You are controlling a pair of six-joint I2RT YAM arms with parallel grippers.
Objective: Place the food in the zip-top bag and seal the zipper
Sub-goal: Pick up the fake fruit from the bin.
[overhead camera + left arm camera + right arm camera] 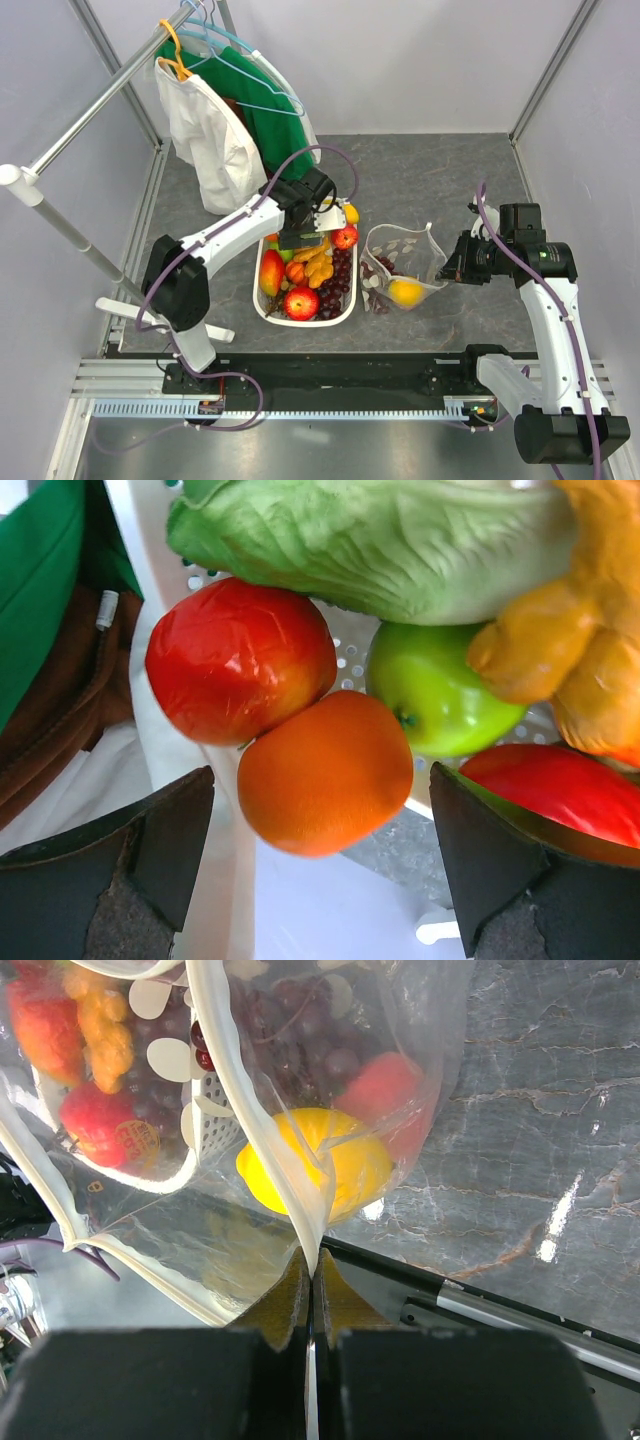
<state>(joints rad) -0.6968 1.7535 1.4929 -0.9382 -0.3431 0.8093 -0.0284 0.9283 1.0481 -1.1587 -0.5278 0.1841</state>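
The food lies in a white slotted basket (268, 312): red apples (301, 302), a mango, grapes, orange pieces. In the left wrist view an orange (325, 772) sits between my open left gripper's (320, 865) fingers, not touched, next to a red apple (238, 660), a green apple (440, 695) and a lettuce leaf (370, 540). My left gripper (301, 240) hovers over the basket's far end. The dotted zip-top bag (403, 265) stands open right of the basket and holds a yellow lemon (315, 1160) and grapes. My right gripper (312, 1285) is shut on the bag's mouth edge (255, 1110), seen also from above (452, 270).
A clothes rail (100, 95) with hangers, a white garment (210, 140) and a green one stands at the back left. The rail's white post and foot (130, 310) are left of the basket. A black bar (520, 1315) runs along the table's near edge.
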